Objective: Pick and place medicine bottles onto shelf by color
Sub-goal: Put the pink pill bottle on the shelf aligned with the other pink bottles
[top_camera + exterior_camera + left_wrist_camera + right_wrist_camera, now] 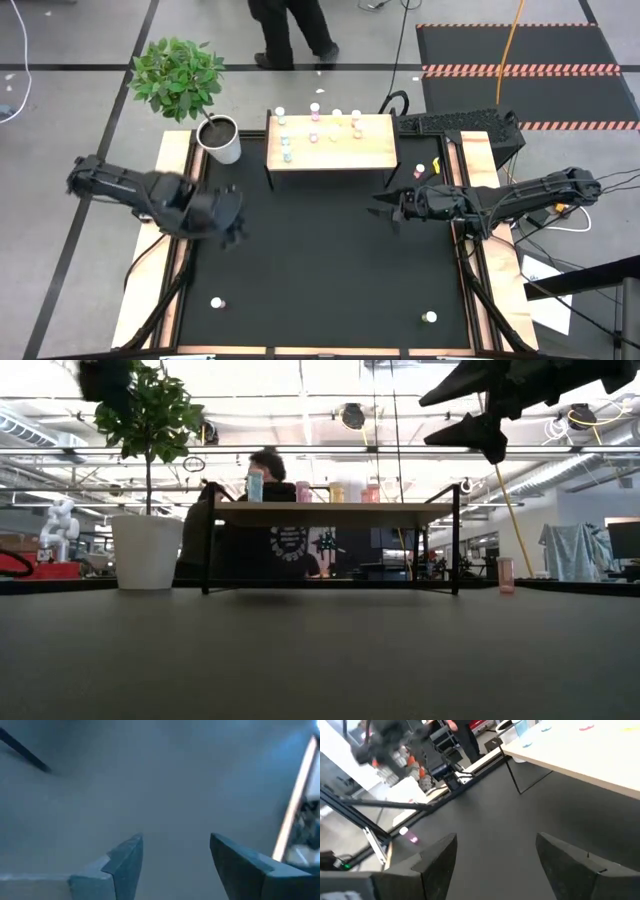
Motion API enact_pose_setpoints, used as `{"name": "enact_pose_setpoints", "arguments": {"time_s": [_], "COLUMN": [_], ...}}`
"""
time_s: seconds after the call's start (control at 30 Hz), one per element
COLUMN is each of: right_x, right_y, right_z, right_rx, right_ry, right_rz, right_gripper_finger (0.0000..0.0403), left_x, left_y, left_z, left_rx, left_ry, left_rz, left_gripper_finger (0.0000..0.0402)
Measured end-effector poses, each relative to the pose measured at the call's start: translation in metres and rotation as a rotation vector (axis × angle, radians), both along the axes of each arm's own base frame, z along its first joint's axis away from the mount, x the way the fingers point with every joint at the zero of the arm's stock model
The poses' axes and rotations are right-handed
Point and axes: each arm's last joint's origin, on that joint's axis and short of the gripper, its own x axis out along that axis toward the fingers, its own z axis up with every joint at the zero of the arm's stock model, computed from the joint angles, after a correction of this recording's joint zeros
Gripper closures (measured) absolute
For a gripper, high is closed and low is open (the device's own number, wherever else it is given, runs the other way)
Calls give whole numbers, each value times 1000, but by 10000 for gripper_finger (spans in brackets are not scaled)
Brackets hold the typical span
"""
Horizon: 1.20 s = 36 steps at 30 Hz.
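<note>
Black table top [320, 270], wood rails L and R. At far edge: light wood shelf [375, 152], dark legs, with several small white-capped medicine bottles [314, 137] on top (pink, teal, yellow). White plant pot [224, 141] w/ leafy plant just beside shelf's L end. Loose on mat: pink bottle [217, 302] near-L, green bottle [430, 318] near-R, one more by R rail [435, 165].
</note>
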Motion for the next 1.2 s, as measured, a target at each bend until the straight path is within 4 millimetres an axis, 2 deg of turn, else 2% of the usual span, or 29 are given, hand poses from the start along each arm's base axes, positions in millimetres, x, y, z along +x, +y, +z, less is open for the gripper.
{"name": "enact_pose_setpoints", "arguments": {"time_s": [0.2,0.37,0.47,0.63,0.87,1.03,1.2], "right_x": [1,6,11,28,79,102,105], "right_y": [7,32,50,79,124,130,129], "right_z": [-1,-3,-9,-14,13,9,4], "right_rx": [83,87,83,53,-152,-255,-247], "right_ry": [-13,-36,-40,-16,-7,26,47], "right_rz": [5,122,165,194,303,264,243], "right_gripper_finger": [138,138,144,161,165,165,165], "left_x": [-21,-37,-47,-66,-79,-85,-89], "left_y": [-49,-85,-99,-109,-119,-124,-125], "left_z": [-32,-60,-74,-97,-108,-112,-125], "left_rx": [-53,-159,-205,-173,-141,-112,-44], "left_ry": [82,62,51,84,54,41,67], "left_rz": [-7,-49,-99,-189,-372,-470,-536], "left_gripper_finger": [177,176,176,176,176,176,176]}}
